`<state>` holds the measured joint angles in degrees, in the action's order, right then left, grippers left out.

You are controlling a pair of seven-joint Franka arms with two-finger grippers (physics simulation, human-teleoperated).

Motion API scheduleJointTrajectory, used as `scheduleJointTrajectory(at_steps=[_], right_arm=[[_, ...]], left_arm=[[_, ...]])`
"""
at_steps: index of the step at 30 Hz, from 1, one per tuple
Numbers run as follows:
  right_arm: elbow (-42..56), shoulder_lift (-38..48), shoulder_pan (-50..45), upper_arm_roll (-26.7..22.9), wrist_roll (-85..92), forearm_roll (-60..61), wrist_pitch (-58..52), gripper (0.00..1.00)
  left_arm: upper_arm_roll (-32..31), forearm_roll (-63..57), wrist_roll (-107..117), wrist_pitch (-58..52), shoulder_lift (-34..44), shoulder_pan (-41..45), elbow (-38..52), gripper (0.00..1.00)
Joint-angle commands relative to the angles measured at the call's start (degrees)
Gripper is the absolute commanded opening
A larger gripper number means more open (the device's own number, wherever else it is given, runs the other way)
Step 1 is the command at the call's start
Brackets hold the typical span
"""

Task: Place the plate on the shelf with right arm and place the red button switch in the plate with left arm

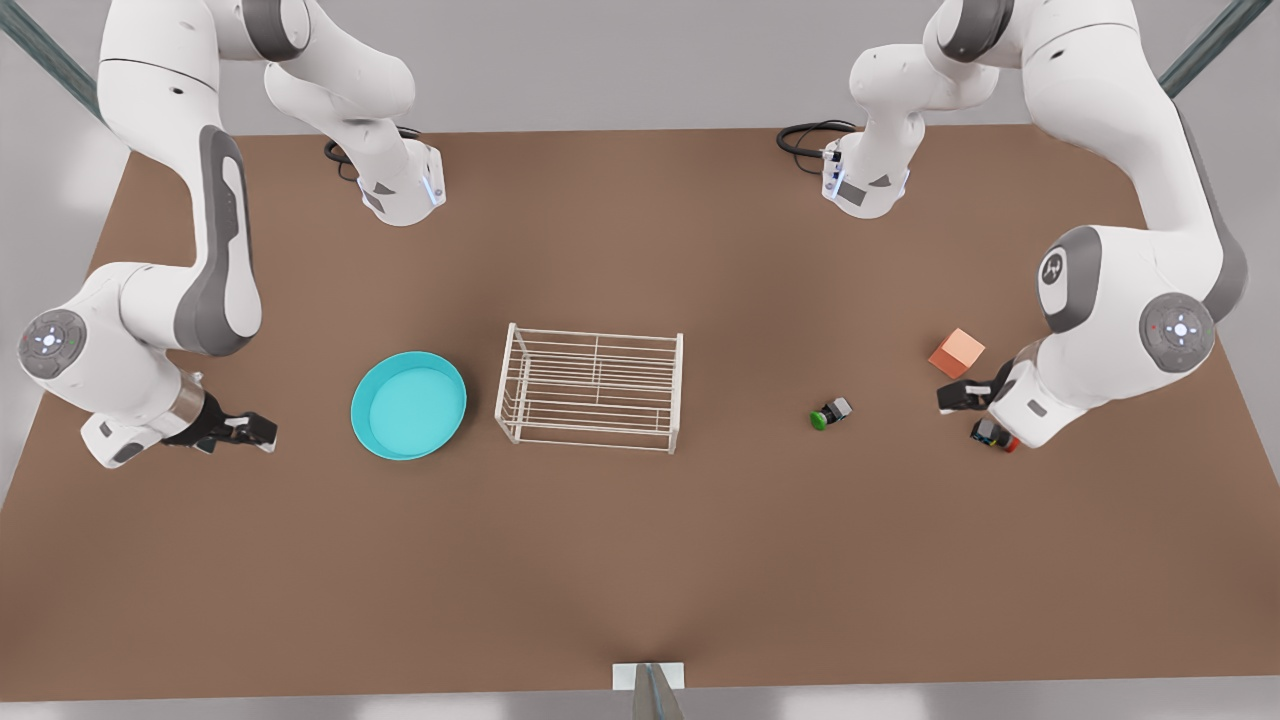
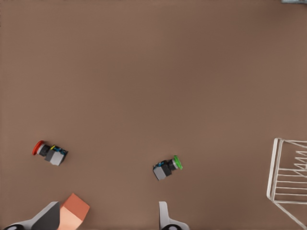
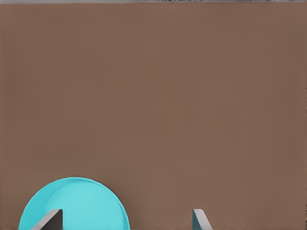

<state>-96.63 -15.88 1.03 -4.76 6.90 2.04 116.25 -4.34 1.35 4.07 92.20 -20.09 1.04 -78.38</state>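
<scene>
The turquoise plate [image 1: 408,405] lies flat on the brown table, just to the front view's left of the white wire shelf [image 1: 597,383]. My right gripper [image 1: 255,430] hovers open farther left of the plate, apart from it; the right wrist view has the plate [image 3: 76,201] near one finger of this gripper [image 3: 125,223]. The red button switch [image 1: 995,435] lies on its side at the front view's right, partly hidden under the left arm. My left gripper [image 1: 965,395] is open above the table close to it. In the left wrist view the red button switch [image 2: 49,152] lies beyond the gripper [image 2: 108,223].
A green-capped switch [image 1: 830,413] [image 2: 168,167] lies between the shelf [image 2: 283,182] and the left gripper. An orange cube [image 1: 957,352] [image 2: 74,208] sits right beside the left gripper's finger. Both arm bases stand at the table's far edge.
</scene>
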Motion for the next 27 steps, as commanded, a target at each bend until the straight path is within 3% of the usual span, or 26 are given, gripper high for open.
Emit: scheduleJointTrajectory(at_steps=[1, 3, 7, 10, 16, 20, 27], right_arm=[[0.12, 0.06, 0.02, 0.01, 2.24, -2.48, 0.82, 1.0], [0.48, -0.11, -0.41, 0.19, 2.68, -2.57, -4.18, 1.0], [-0.49, -2.58, -1.65, 0.19, 3.21, -1.78, -3.93, 1.0], [-14.2, 2.43, -2.0, 0.72, 1.8, -1.51, 5.65, 1.0], [-23.52, 2.17, -2.17, 1.24, 1.54, 1.74, 14.09, 0.96], [-25.01, -0.55, -2.0, 1.33, 3.73, 12.63, 14.62, 0.96], [-25.01, -6.61, 1.43, 1.33, 6.9, 19.76, 17.7, 0.96]], left_arm=[[-0.06, -0.47, 1.82, -1.32, 0.22, 0.02, 0.07, 1.0], [-0.14, -0.38, 2.26, -1.5, 0.31, 0.1, 0.24, 1.0], [0.64, -2.41, -0.38, -7.48, 3.21, -1.39, -3.18, 1.0], [0.82, -2.06, 0.32, -7.39, 7.16, -2.27, -8.81, 1.0], [0.47, -1.79, 4.72, -6.95, 8.4, -2.18, -12.85, 1.0], [0.91, -0.39, 4.9, -7.13, 8.57, -3.32, -12.85, 1.0], [0.56, 1.72, 7.09, -6.86, 8.13, -4.64, -12.77, 1.0]])
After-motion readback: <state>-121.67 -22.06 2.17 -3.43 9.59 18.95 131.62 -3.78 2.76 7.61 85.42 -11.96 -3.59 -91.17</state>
